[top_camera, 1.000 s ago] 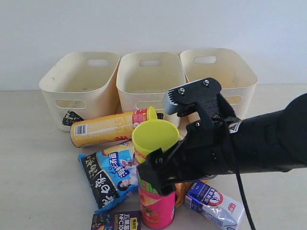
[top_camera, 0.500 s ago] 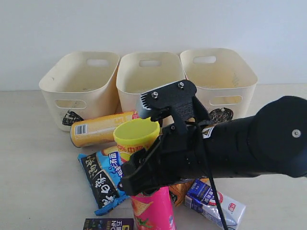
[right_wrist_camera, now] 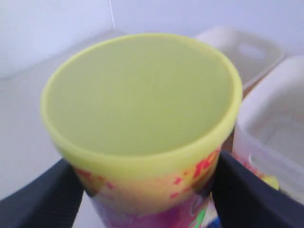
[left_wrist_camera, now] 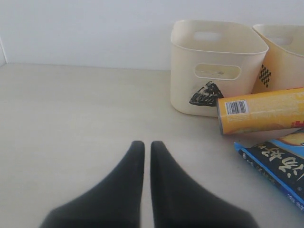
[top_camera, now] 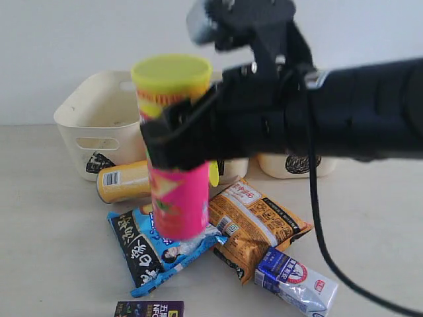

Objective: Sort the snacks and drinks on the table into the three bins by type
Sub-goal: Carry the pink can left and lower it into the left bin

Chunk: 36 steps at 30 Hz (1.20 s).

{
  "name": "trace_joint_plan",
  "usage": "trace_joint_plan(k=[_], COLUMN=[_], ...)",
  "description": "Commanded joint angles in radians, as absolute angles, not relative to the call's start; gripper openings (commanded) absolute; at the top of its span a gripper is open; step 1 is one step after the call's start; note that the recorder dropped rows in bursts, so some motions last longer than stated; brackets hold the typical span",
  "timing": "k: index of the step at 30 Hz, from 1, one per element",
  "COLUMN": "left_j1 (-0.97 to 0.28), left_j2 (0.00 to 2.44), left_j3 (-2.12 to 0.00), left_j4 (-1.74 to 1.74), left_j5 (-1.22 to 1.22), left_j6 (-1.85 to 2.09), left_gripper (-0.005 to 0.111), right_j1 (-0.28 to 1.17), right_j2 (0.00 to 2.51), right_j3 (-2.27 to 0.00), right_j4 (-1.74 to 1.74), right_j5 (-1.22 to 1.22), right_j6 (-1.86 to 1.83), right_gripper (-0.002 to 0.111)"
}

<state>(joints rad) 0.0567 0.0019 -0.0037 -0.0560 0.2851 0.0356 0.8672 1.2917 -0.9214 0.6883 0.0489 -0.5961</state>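
I get bright, even, diffuse light in all three views, with only faint, soft shadows on the table (top_camera: 53, 218) beneath the bins (left_wrist_camera: 185, 85). In the exterior view, motion blur smears the pink-green chip tube (top_camera: 178, 205) and the black right arm (top_camera: 357, 105), while the things lying below are sharp. My right wrist view is soft throughout, filled by the out-of-focus yellow-green lid (right_wrist_camera: 140, 90). The left wrist view is crisp, though the dark left gripper (left_wrist_camera: 144, 148) is slightly soft near the lens.

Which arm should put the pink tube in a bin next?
Right. Its gripper holds the pink tube above the table, close to the bins. The left gripper is shut and empty, low over the table.
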Motion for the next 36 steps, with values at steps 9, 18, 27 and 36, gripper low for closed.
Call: trace_joint_plan(k=[9, 18, 27, 36], left_j1=[0.06, 0.06, 0.06, 0.06], left_j2=[0.0, 0.0, 0.0, 0.0], left_j3=[0.0, 0.0, 0.0, 0.0], left_j4=[-0.055, -0.055, -0.055, -0.055], left_j5=[0.284, 0.284, 0.281, 0.281], left_j6=[0.031, 0.031, 0.031, 0.031], left_gripper=[0.004, 0.004, 0.004, 0.004], right_j1=[0.869, 0.867, 0.826, 0.797], right_j2=[1.622, 2.025, 2.272, 2.301], right_j3=[-1.433, -1.8, -1.956, -1.956], right_j4=[0.683, 0.664, 0.664, 0.673], right_j5=[-0.151, -0.305, -0.327, -0.239], right_j6=[-0.612, -0.659, -0.664, -0.632], right_gripper=[0.0, 0.0, 0.006, 0.081])
